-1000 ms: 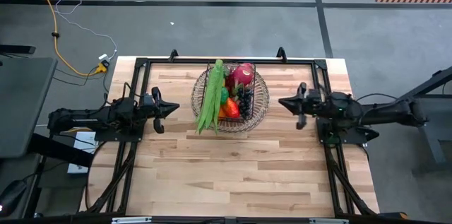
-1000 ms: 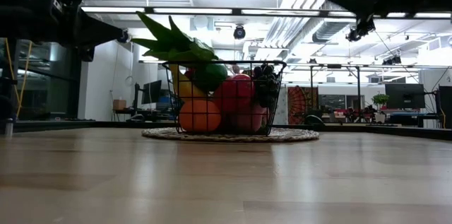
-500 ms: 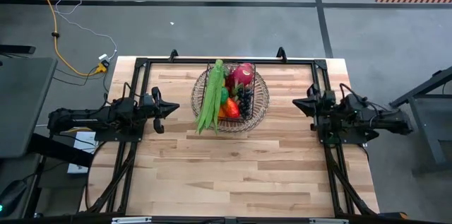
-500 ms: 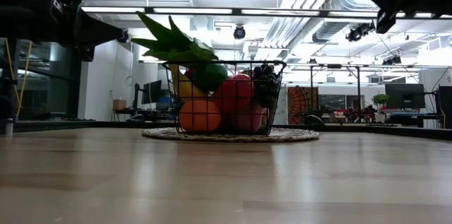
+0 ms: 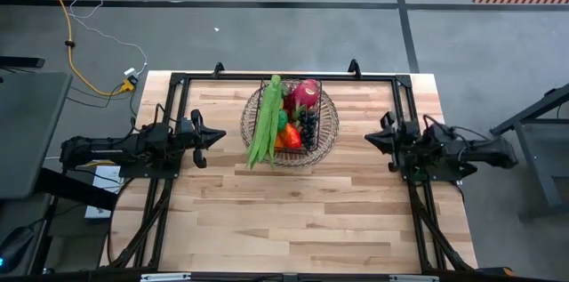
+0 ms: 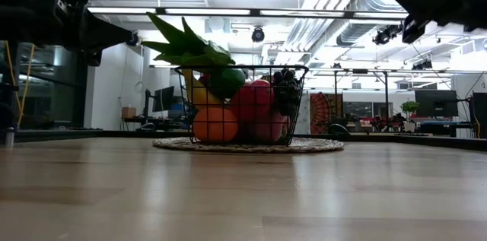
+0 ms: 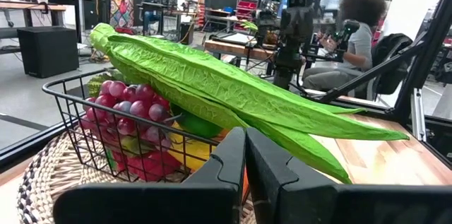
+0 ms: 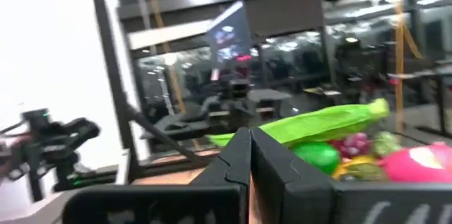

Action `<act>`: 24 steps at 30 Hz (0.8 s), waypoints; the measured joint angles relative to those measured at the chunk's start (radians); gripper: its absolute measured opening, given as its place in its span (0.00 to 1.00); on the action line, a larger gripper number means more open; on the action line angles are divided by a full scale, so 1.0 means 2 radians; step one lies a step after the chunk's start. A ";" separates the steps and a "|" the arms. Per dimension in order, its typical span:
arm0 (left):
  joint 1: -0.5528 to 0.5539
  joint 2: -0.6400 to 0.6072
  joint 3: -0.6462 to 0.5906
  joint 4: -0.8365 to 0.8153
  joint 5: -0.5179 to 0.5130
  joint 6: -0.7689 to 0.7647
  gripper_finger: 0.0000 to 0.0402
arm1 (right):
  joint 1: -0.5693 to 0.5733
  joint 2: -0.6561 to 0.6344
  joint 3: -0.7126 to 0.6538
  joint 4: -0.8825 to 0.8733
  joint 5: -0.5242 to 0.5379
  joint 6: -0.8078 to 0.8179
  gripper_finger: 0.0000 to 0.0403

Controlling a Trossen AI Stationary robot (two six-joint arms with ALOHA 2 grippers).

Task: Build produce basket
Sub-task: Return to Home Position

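The dark wire-mesh basket (image 5: pixel 307 140) (image 6: pixel 293 104) stands on a round wicker tray (image 5: pixel 331 117) at the table's far middle. It holds produce: long green beans (image 5: pixel 263 122) (image 7: pixel 212 86) lying over its left rim, pink dragon fruit (image 5: pixel 305 93), dark grapes (image 5: pixel 308 127) (image 7: pixel 127 107), an orange (image 6: pixel 214 125). My left gripper (image 5: pixel 219 135) (image 7: pixel 246 155) hovers shut to the left of the basket, pointing at it. My right gripper (image 5: pixel 369 138) (image 8: pixel 251 155) hovers shut to its right, also pointing at it. Neither touches anything.
Bare wooden table (image 5: pixel 293 220) spreads in front of the basket toward the near edge. A black frame (image 5: pixel 178 82) borders the table's far and side edges. A person (image 7: pixel 357 30) sits in the room beyond the table.
My right gripper has drawn back from the basket toward the table's right edge, then shifted a little toward the near edge. The basket, the produce and my left arm have stayed still.
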 joint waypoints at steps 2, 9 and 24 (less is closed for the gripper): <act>0.000 0.000 0.000 0.000 0.000 0.000 0.01 | 0.003 0.000 -0.023 0.039 -0.009 -0.003 0.00; 0.000 0.000 0.000 0.000 0.000 0.000 0.01 | 0.001 -0.004 -0.024 0.016 -0.010 -0.003 0.00; 0.000 0.000 0.000 0.000 0.000 0.000 0.01 | 0.001 0.001 -0.024 -0.100 0.028 -0.028 0.00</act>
